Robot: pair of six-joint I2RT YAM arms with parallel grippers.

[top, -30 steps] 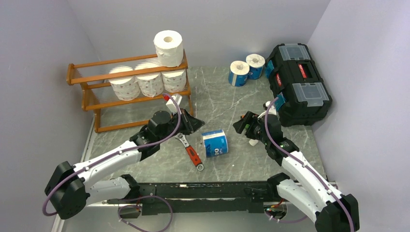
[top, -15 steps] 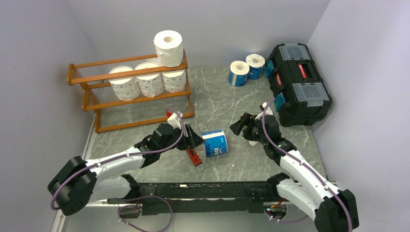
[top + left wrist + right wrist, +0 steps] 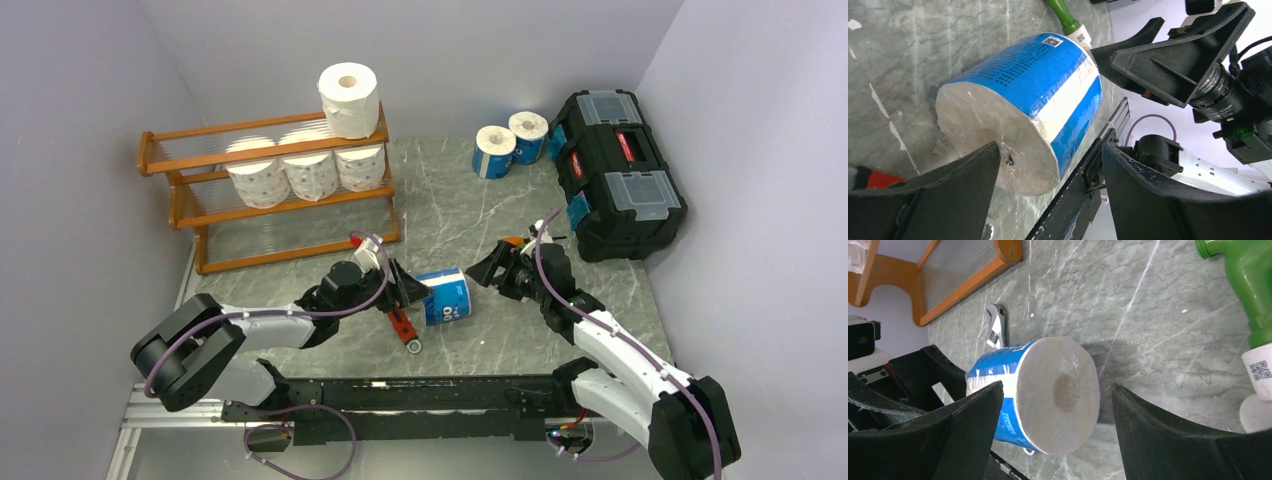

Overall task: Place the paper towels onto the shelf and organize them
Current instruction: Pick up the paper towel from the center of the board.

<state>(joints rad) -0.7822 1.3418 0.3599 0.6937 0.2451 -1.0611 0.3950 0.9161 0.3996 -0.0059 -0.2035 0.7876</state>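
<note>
A blue-wrapped paper towel roll (image 3: 446, 297) lies on its side on the table between my two grippers. My left gripper (image 3: 414, 290) is open at its left end; in the left wrist view the roll (image 3: 1023, 95) reaches partly between the fingers of that gripper (image 3: 1050, 150). My right gripper (image 3: 484, 272) is open and faces the roll's (image 3: 1058, 390) right end with a small gap; in the right wrist view the gripper (image 3: 1058, 386) frames the roll. The wooden shelf (image 3: 200, 215) holds three printed rolls (image 3: 310, 172) on its middle tier and a white roll (image 3: 349, 98) on top.
Two more blue-wrapped rolls (image 3: 508, 143) stand at the back by the black toolbox (image 3: 620, 175). A red-handled wrench (image 3: 402, 324) lies under my left gripper. A green fitting (image 3: 1243, 280) lies next to my right gripper.
My left gripper has opened and come down at the roll's left end. My right gripper has moved left toward the roll.
</note>
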